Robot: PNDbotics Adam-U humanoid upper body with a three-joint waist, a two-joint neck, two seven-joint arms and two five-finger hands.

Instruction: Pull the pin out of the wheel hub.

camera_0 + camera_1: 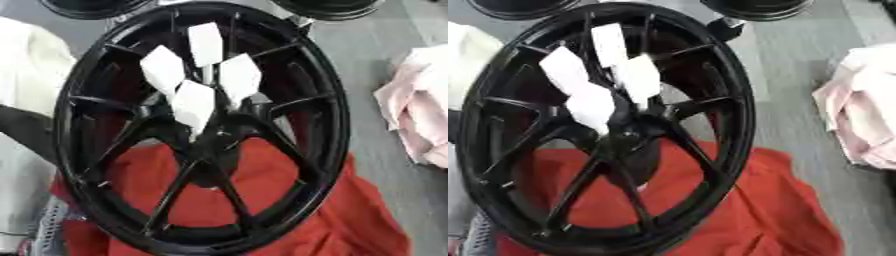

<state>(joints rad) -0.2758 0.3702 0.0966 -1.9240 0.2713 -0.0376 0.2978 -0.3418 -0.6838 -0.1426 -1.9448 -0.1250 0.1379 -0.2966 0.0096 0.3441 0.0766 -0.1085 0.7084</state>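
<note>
A glossy black wheel hub [201,130] with thin radiating spokes stands over a crumpled red cloth [350,215]. Four solid white blocks [194,104], cube-like in shape, cluster just above its centre. The pin cannot be made out. A rumpled pale pink cloth [418,110] lies right of the hub. No robot hand shows, so the fingers' state cannot be told.

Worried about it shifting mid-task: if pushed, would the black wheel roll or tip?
The wheel looks rigid and probably heavy. It seems to lie tilted on the red cloth, so it may slide or rock rather than roll.
</note>
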